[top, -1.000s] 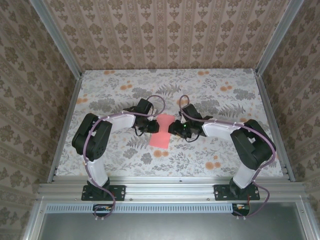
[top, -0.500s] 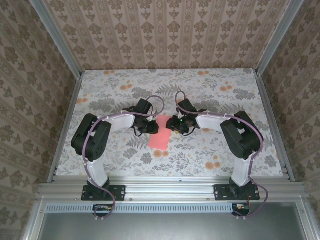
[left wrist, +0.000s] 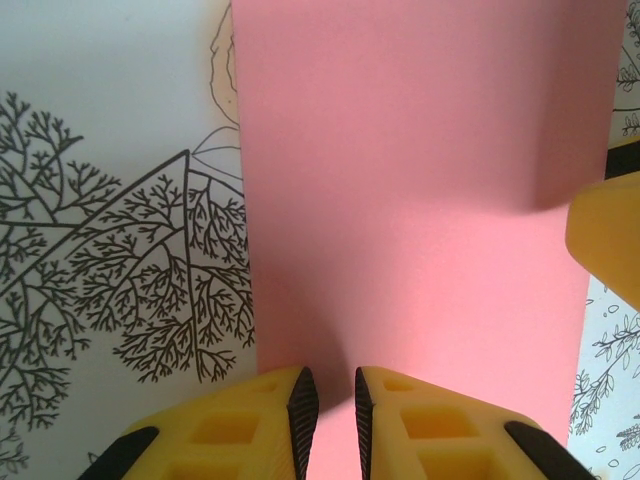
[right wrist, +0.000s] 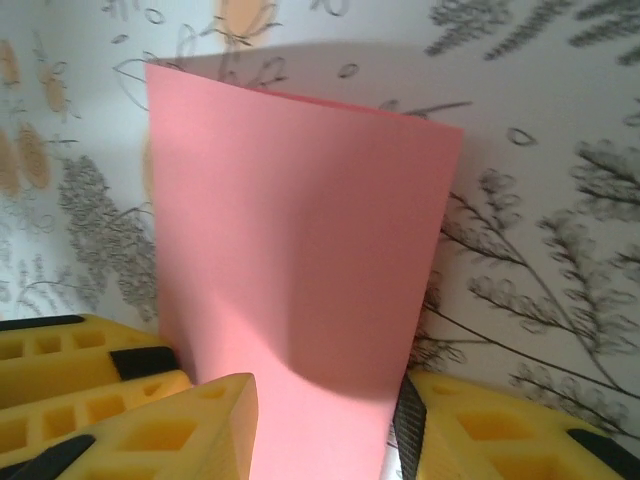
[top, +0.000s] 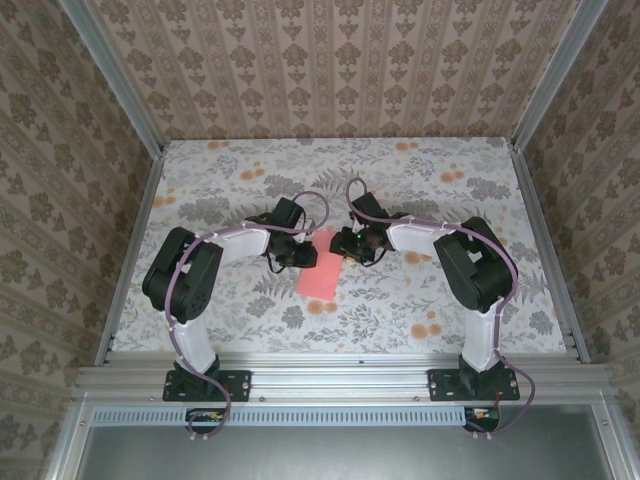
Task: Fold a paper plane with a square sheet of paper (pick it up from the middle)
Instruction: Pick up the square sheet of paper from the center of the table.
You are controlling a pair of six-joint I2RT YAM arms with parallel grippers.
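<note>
The paper (top: 320,272) lies on the table (top: 430,300) between both grippers, a rectangle, seemingly folded in half. The left gripper (left wrist: 330,415) is almost closed, a thin slit over the paper's edge, nothing visibly pinched. The right gripper (right wrist: 325,425) stands half open astride the paper's end; whether it grips cannot be told. A squeeze there could buckle the paper, and an uneven pull could skew the crease. No writing is legible.

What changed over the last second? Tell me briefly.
The right arm swung in leftward and carried the right gripper a little toward the far end of the pink paper. The left gripper and the paper stayed where they were.
</note>
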